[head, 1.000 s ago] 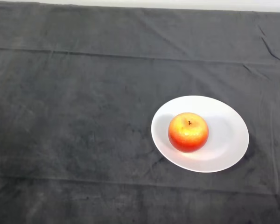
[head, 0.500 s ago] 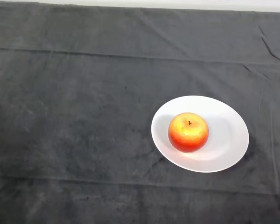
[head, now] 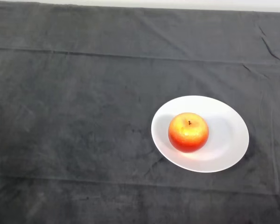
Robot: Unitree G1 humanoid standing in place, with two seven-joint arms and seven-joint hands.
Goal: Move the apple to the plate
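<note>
Item one: a round red-and-yellow apple (head: 188, 132), glossy-skinned, is sitting upright on its base with the short dark stem pointing up toward the camera; the yellow patch is showing around the stem and on the upper left, the red deepening along the lower edge. It is resting on item two, touching its surface left of the centre. Item two: a shallow white oval plate (head: 231, 135), smooth and plain, is lying flat on the tabletop in the right half of the head view, somewhat below the middle; its bare inner face is showing mainly to the right of and behind the apple, and a thin shadow is falling along its right rim. Item three: a dark grey cloth (head: 74, 116) with a soft nap is covering the tabletop from edge to edge, showing long faint fold lines running across, one in the far part and one in the near part, and small creases near the far right corner. Item four: a pale strip of background (head: 177, 3) is running along the cloth's far edge. The robot's hand is lying outside the view, so its state cannot be told.
</note>
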